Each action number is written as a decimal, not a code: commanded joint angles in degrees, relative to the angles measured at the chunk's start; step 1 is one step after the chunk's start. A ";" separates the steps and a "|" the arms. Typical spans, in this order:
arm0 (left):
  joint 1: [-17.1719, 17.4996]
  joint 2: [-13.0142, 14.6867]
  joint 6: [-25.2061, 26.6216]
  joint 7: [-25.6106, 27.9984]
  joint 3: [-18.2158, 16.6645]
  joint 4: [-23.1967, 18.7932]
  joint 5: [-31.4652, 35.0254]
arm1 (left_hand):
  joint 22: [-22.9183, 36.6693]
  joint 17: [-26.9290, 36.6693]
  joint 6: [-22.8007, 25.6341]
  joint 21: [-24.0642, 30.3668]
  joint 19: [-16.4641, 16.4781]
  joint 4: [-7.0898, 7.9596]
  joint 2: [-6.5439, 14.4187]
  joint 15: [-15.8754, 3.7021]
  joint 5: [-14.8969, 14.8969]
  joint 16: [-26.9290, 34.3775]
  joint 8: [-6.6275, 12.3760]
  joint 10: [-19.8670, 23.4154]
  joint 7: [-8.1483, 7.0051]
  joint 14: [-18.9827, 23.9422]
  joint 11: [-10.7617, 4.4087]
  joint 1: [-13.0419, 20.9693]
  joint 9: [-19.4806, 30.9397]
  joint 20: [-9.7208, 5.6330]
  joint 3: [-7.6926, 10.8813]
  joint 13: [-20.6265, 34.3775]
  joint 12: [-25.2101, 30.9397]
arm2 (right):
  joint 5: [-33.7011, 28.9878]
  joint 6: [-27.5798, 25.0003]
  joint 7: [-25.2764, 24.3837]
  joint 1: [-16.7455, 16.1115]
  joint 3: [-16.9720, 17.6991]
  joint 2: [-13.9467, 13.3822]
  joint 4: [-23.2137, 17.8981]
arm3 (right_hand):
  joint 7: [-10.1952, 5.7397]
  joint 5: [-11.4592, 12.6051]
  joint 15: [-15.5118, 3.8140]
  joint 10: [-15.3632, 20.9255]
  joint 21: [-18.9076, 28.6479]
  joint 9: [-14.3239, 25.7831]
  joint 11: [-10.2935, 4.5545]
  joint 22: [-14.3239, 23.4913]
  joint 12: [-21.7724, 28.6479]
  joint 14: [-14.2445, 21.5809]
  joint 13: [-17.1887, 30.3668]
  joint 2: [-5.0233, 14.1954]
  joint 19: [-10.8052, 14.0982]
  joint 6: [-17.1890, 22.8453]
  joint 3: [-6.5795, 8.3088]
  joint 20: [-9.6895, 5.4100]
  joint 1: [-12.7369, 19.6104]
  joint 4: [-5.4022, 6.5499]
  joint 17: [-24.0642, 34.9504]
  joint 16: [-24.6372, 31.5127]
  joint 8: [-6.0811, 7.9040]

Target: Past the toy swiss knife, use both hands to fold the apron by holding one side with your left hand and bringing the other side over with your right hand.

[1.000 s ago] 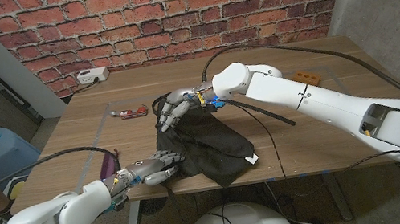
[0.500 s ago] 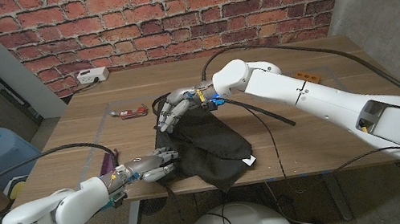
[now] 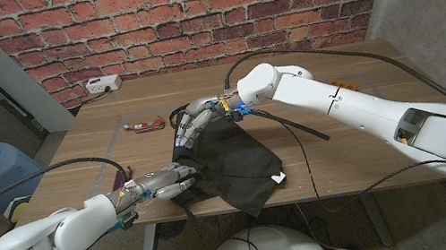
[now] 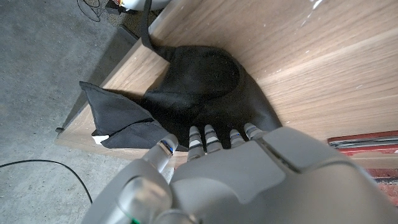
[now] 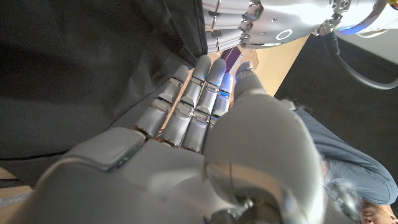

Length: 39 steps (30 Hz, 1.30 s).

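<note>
Both hands are on the black apron (image 3: 230, 165) at frame centre: left hand (image 3: 165, 185) presses spread fingers on its near edge, right hand (image 3: 194, 123) curls on the far edge, grasp uncertain, needing a carry-over next.

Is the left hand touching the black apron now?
Touching. In the left wrist view the fingertips of the left hand lie on the apron at its near edge; the head view agrees.
</note>
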 commanded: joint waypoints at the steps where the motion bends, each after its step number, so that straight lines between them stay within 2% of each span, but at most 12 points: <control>1: 6.87 -9.93 -1.65 -9.71 -11.66 -3.12 2.78 | 0.20 -0.05 0.32 0.35 -8.65 -0.06 -2.76 0.14 0.14 0.09 0.17 0.20 0.10 -0.47 0.15 -2.43 0.15 -0.32 0.40 0.09 0.06 | 0.69 0.60 -0.22 0.21 0.61 0.41 1.26 | 0.21 0.34 -3.28 -0.49 -0.13 0.02 0.01 0.27 -0.34 -0.46 -0.18 0.09 -0.23 -0.23 -0.16 -0.10 -0.53 -0.06 0.16 0.10 -0.34; 6: 9.39 -15.31 -2.01 -14.09 -15.27 -5.01 3.91 | 0.20 -0.04 0.37 0.43 -8.39 -0.06 -2.78 0.13 0.13 0.09 0.15 0.27 0.09 -0.44 0.10 -2.42 0.15 -0.34 0.41 0.10 0.08 | 0.77 1.18 -0.08 0.46 0.50 0.98 2.19 | 0.26 0.40 -3.25 -0.91 -0.18 -0.06 0.14 0.27 -0.78 -0.62 -0.45 0.36 -0.37 -0.28 -0.15 -0.06 -0.68 -0.01 0.22 0.15 -0.47; 12: 12.27 -21.73 -3.17 -16.73 -18.40 -7.33 6.01 | 0.20 -0.05 0.71 0.62 -7.73 -0.08 -2.80 0.20 0.11 0.19 0.22 0.63 0.12 -0.08 0.07 -2.39 0.15 -0.21 0.44 0.10 0.20 | 0.63 1.57 -0.21 0.61 0.46 1.29 2.66 | 0.15 0.42 -3.06 -1.06 -0.24 -0.16 0.17 0.28 -1.16 -0.90 -0.76 0.54 -0.55 -0.61 -0.16 0.03 -0.83 -0.01 0.18 0.10 -0.72; 16: 13.51 -25.57 -3.79 -17.61 -19.79 -8.50 7.25 | 0.21 -0.06 1.13 0.77 -7.21 -0.11 -2.79 0.05 0.09 0.32 0.31 1.12 0.27 0.38 0.21 -2.36 0.16 -0.24 0.47 0.10 0.36 | 0.57 1.40 -0.53 0.56 0.58 1.22 2.56 | 0.92 0.43 -2.95 -1.59 -0.31 -0.29 0.49 0.29 -1.75 -1.29 -1.12 0.64 -0.77 -2.33 -0.15 0.28 -0.91 -0.11 -0.01 -0.09 -1.52; 17: 13.85 -26.52 -4.09 -17.60 -20.15 -8.79 7.62 | 0.21 -0.06 1.17 0.78 -7.18 -0.11 -2.79 0.05 0.09 0.33 0.32 1.11 0.27 0.42 0.14 -2.35 0.16 -0.24 0.48 0.10 0.35 | 0.54 1.46 -0.63 0.54 0.63 1.19 2.56 | 1.78 0.41 -2.59 -1.88 -0.40 -0.38 0.80 0.29 -2.10 -1.69 -1.34 0.61 -1.00 -3.27 -0.18 0.45 -1.01 -0.16 -0.20 -0.33 -1.94; 18: 14.05 -27.27 -4.21 -17.81 -20.41 -9.08 7.90 | 0.21 -0.07 1.22 0.80 -7.09 -0.13 -2.79 0.05 0.09 0.37 0.32 1.17 0.27 0.57 0.14 -2.34 0.15 -0.16 0.49 0.10 0.36 | 0.44 1.51 -0.78 0.53 0.66 1.15 2.56 | 1.97 0.42 -2.47 -2.42 -0.45 -0.42 0.90 0.29 -2.45 -2.01 -1.46 0.65 -1.15 -3.83 -0.15 0.54 -1.02 -0.19 -0.35 -0.54 -2.18; 22: 14.75 -29.87 -4.45 -19.00 -21.39 -10.12 8.60 | 0.21 -0.08 1.47 0.84 -6.88 -0.16 -2.78 0.05 0.10 0.36 0.36 1.40 0.36 0.67 0.18 -2.29 0.15 -0.21 0.54 0.10 0.42 | 0.35 2.13 -0.70 0.70 0.76 1.19 3.22 | 2.15 0.46 -1.59 -5.44 -0.93 -0.72 1.14 0.29 -4.51 -5.22 -2.20 0.61 -2.43 -6.49 -0.21 1.52 -1.08 -0.51 -0.61 -1.69 -3.09; 27: 14.54 -31.98 -5.42 -19.43 -21.64 -10.57 9.76 | 0.22 -0.09 1.55 0.85 -6.74 -0.18 -2.77 0.07 0.10 0.37 0.34 1.49 0.35 0.84 0.24 -2.25 0.15 -0.24 0.59 0.10 0.42 | 0.33 2.28 -0.99 0.66 1.17 0.92 3.53 | 1.96 0.49 -1.14 -7.49 -1.13 -0.85 1.52 0.29 -5.82 -7.35 -2.58 0.67 -3.01 -8.41 -0.28 2.24 -1.21 -0.63 -0.71 -2.32 -3.49; 31: 13.38 -32.65 -6.03 -19.48 -20.89 -10.56 10.60 | 0.22 -0.10 1.56 0.83 -6.72 -0.19 -2.77 0.07 0.09 0.35 0.31 1.50 0.36 0.85 0.30 -2.23 0.15 -0.24 0.61 0.11 0.41 | 0.69 2.81 -1.37 0.35 1.99 0.42 3.92 | 1.69 0.43 -0.50 -8.84 -1.11 -0.91 1.38 0.30 -6.66 -9.00 -2.81 0.68 -2.99 -9.54 -0.41 2.50 -1.59 -0.55 -0.96 -2.91 -3.61; 34: 12.29 -32.94 -6.38 -19.27 -20.31 -10.20 11.11 | 0.22 -0.10 1.57 0.82 -6.70 -0.19 -2.77 0.04 0.09 0.33 0.28 1.50 0.34 0.87 0.31 -2.22 0.15 -0.28 0.63 0.11 0.39 | 1.00 3.79 -1.59 0.02 2.67 0.05 4.56 | 1.13 0.41 0.03 -10.28 -1.07 -0.94 1.89 0.31 -7.50 -10.51 -3.01 0.74 -2.92 -10.05 -0.41 2.60 -1.85 -0.51 -1.44 -3.61 -3.52; 37: 10.94 -32.98 -6.53 -18.73 -19.48 -9.72 11.78 | 0.22 -0.09 1.59 0.80 -6.68 -0.19 -2.78 0.10 0.09 0.31 0.26 1.46 0.47 0.89 0.36 -2.20 0.15 -0.26 0.65 0.11 0.36 | 1.87 5.04 -2.24 -0.77 3.90 -0.27 5.45 | 1.07 0.28 0.41 -11.43 -0.90 -0.97 2.05 0.32 -8.37 -11.28 -3.28 1.22 -2.55 -10.65 -0.55 2.65 -3.10 0.18 -2.15 -4.02 -3.39; 39: 10.01 -32.97 -6.49 -18.43 -18.87 -9.35 11.82 | 0.23 -0.09 1.52 0.79 -6.66 -0.19 -2.78 0.10 0.08 0.29 0.21 1.43 0.54 0.89 0.35 -2.19 0.15 -0.30 0.66 0.11 0.33 | 2.29 6.25 -2.50 -1.18 4.63 -0.50 6.27 | 0.93 0.11 0.86 -12.07 -0.71 -1.00 2.12 0.34 -9.04 -12.04 -3.55 1.80 -2.10 -10.81 -0.75 2.44 -4.63 1.05 -2.74 -4.29 -3.15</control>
